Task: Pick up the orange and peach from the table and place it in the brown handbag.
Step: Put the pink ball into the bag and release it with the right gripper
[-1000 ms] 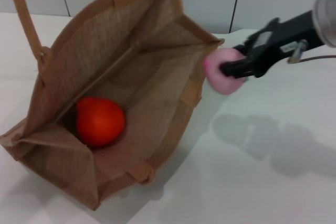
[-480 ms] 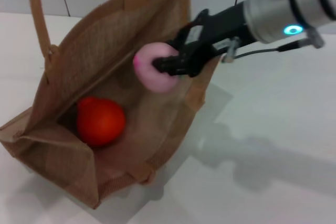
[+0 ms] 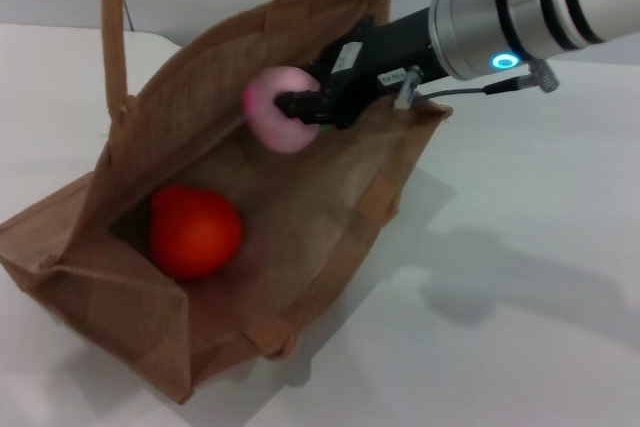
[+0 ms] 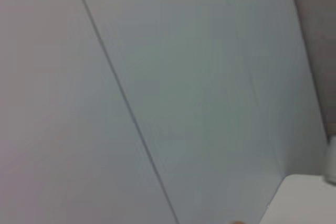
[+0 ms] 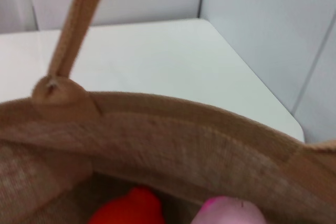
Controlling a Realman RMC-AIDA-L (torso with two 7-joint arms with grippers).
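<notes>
The head view looks forward and down from above onto the table (image 3: 540, 347), near enough that the brown handbag (image 3: 150, 327) fills most of its left half; its open mouth faces this camera.

The right wrist view sits very close to the brown handbag's rim (image 5: 173, 114), looking across it toward the table's far edge and the wall panels (image 5: 262, 35) behind. Both views share the bag's interior, the orange (image 3: 195, 232) (image 5: 128, 211) and the peach (image 3: 280, 122) (image 5: 228, 211).

The left wrist view faces only a pale panelled wall (image 4: 184, 103); a white surface at one corner is possibly the table.
</notes>
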